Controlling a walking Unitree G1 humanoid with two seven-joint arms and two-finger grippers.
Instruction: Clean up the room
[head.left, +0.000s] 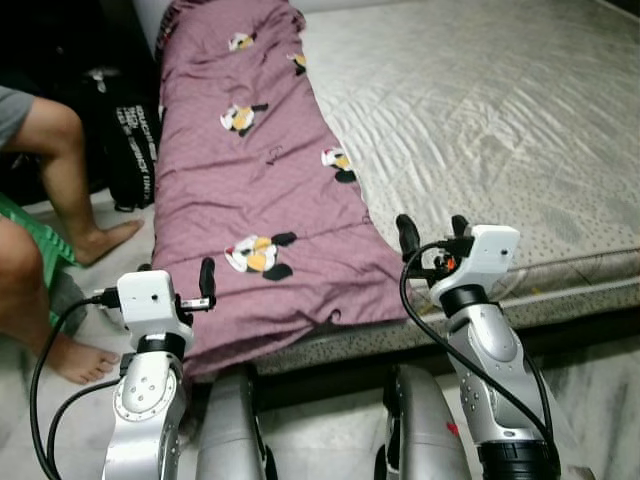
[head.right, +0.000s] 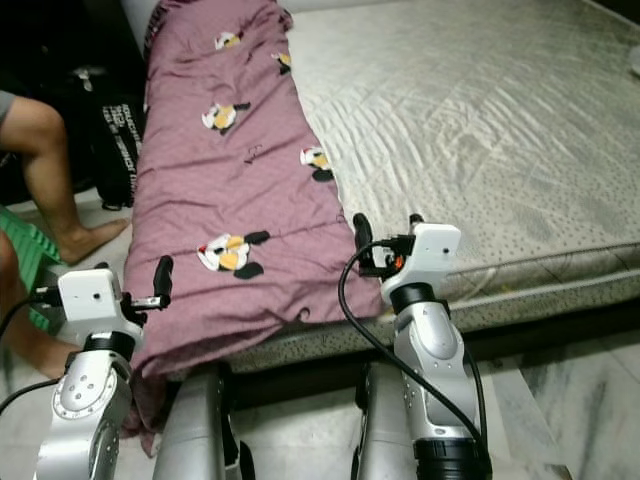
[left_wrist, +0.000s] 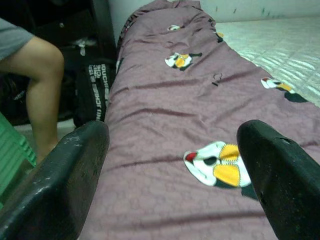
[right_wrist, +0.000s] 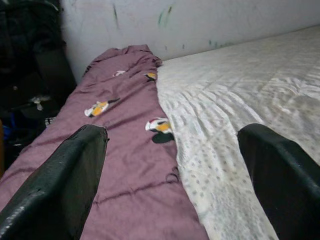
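left gripper (head.left: 178, 285): near, at 7 o'clock, fingers spread wide, holding nothing; hovers at the near end of the blanket's left edge
right gripper (head.left: 430, 234): near, at 5 o'clock, fingers wide apart, holding nothing; over the bed's near edge, just right of the blanket
legs (head.left: 230, 430): robot's own silver legs at 6 o'clock, standing on the floor against the bed edge
floor (head.left: 600, 400): pale marbled tile at 4 o'clock
blanket (head.left: 250, 170): mauve with cartoon dog-face prints, folded into a long strip; lies along the left side of the mattress, runs from the near edge up to 12 o'clock; near end droops over the bed edge toward the floor
mattress (head.left: 480, 130): light quilted, dotted cover, takes up 1 to 3 o'clock; touching the blanket along its left side
person (head.left: 50, 200): at 9 o'clock, bare legs and feet on the floor, grey shorts hem, beside the bed
green thing (head.left: 35, 240): at 9 o'clock by the person's knee, cannot tell what it is
bag (head.left: 130, 140): black with white lettering, at 10 o'clock, on the floor against the bed's left side
wall (right_wrist: 200, 20): pale, scuffed, behind the bed's far end
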